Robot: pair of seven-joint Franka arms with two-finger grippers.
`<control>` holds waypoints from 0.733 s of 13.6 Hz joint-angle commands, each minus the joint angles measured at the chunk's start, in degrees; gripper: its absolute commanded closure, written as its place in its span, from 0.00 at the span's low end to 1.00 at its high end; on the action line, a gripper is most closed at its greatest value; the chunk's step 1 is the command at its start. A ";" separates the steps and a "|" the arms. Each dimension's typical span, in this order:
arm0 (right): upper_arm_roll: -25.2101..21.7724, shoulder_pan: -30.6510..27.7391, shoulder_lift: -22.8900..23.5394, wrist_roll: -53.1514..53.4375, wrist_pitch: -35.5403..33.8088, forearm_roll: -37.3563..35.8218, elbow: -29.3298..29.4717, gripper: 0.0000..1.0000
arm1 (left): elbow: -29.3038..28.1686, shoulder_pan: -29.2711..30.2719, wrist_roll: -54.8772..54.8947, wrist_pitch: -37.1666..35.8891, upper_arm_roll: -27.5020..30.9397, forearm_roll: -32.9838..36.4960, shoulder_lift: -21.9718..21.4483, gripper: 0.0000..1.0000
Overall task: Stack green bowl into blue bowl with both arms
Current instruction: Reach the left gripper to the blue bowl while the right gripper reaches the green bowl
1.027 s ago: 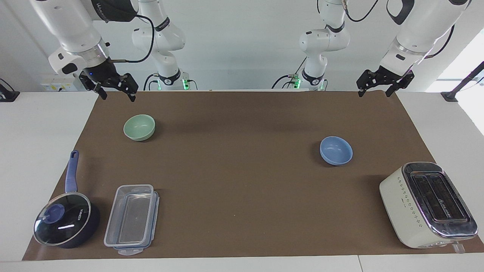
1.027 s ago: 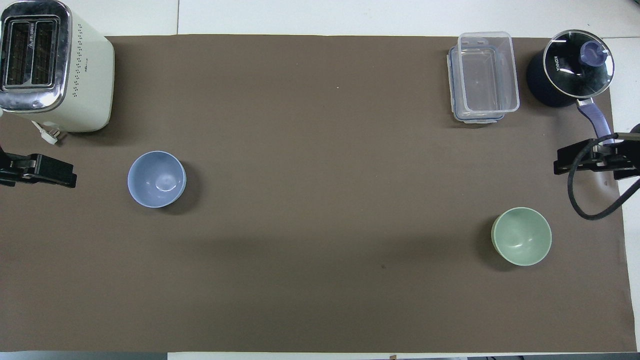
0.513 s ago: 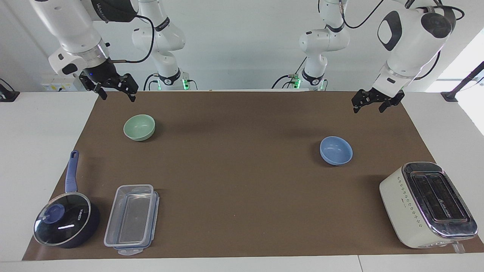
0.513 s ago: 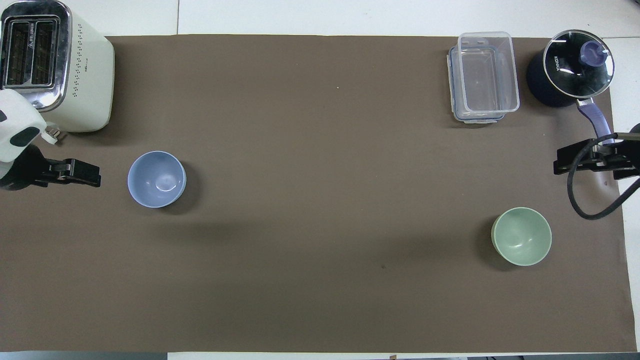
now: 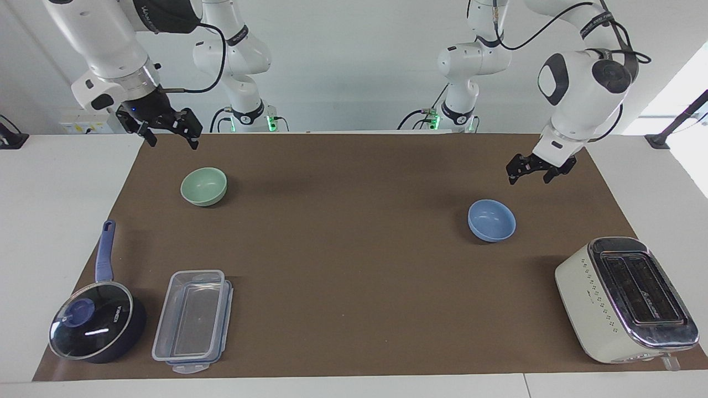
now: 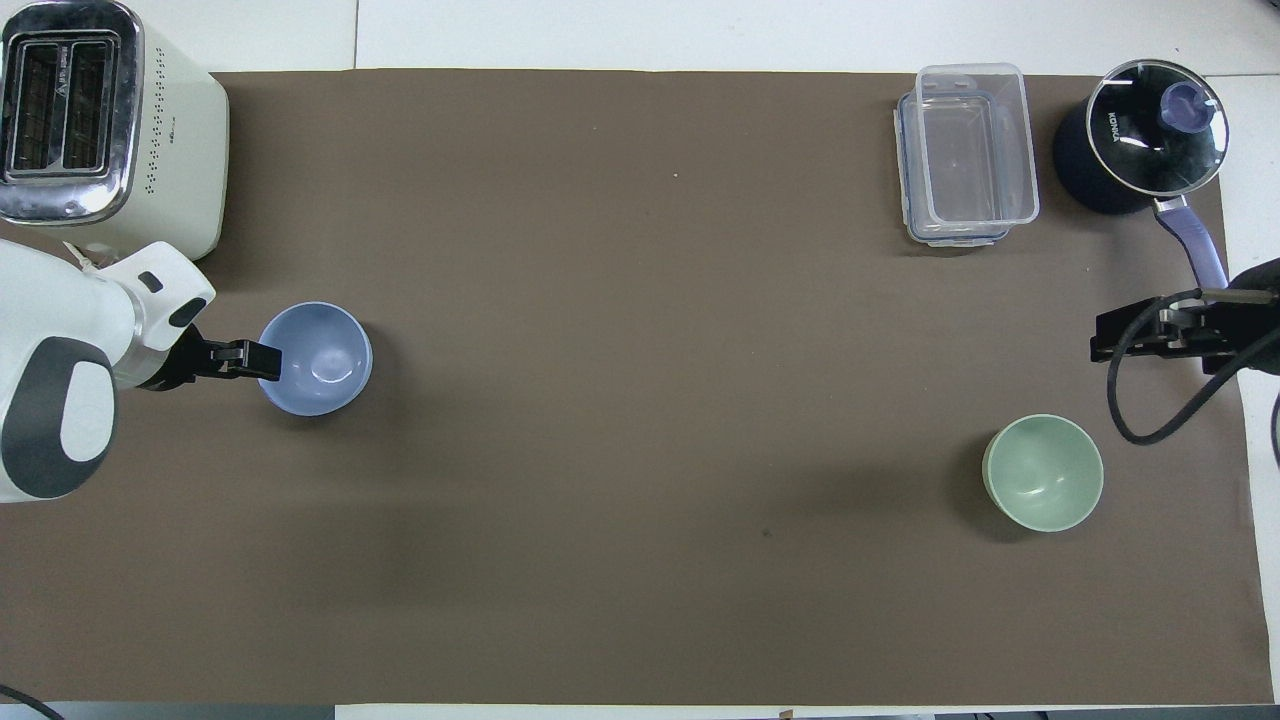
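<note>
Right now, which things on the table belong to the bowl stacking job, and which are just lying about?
Job: green bowl, blue bowl, left hand up over the mat near the blue bowl, right hand waiting up near the green bowl.

Lying about: toaster, lidded saucepan, clear container.

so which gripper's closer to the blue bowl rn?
Left. The left gripper hangs in the air by the blue bowl, not touching it. The right gripper is up at the other end of the table, near the green bowl.
</note>
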 commanded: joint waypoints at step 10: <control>-0.10 -8.39 -10.30 -4.72 25.41 -0.40 -33.52 0.00 | -4.43 -0.19 -0.37 8.50 -0.15 -0.85 2.89 0.60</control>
